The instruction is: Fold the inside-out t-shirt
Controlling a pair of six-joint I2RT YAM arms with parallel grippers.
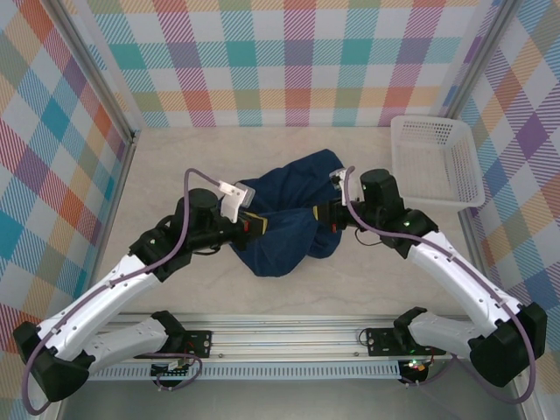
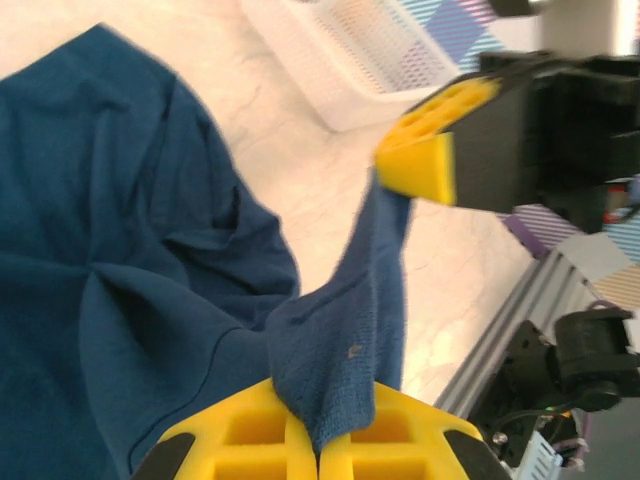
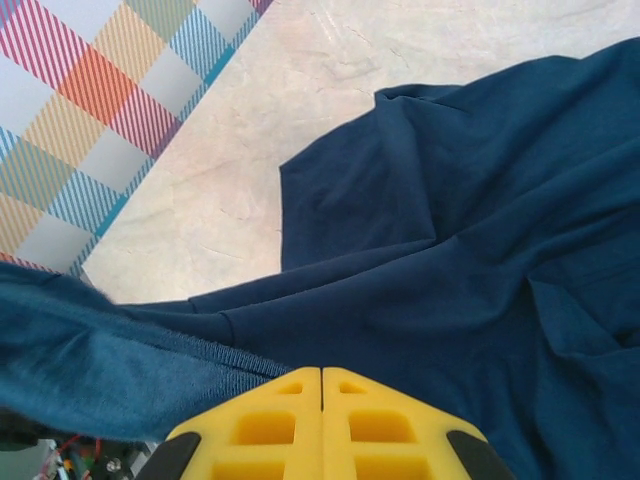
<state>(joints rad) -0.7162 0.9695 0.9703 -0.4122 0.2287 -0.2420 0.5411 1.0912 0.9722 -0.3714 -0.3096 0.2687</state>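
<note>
Closest to the arm bases, the left gripper (image 1: 251, 226) reaches in on the side of the heap away from the white mesh basket (image 1: 435, 162). In its wrist view its yellow fingers (image 2: 250, 435) are pressed together with a twisted tongue of cloth pinched between them. That tongue runs up to the right gripper (image 1: 320, 213), which comes in from the basket's side. Its jaws are also closed flush in its own view, with a stitched hem edge caught at the tips. So both grippers (image 3: 321, 378) have hold of the inside-out t-shirt (image 1: 289, 219), close together on what looks like one short, taut strip of it. The shirt lies left of the basket on the pale table (image 1: 175, 166), near it but not touching. It is a rumpled dark navy mound with one lobe pointing away from the arms and deep creases radiating from the pinch. No sleeve or neckline can be made out for certain. The cloth looks soft and limp, so it is likely to sag and drag. I judge the task to be at an early step, gathering an edge to open the garment out, with no fold made. The next move probably calls for letting go of the cloth with the left gripper, and soon after with the right one.
</note>
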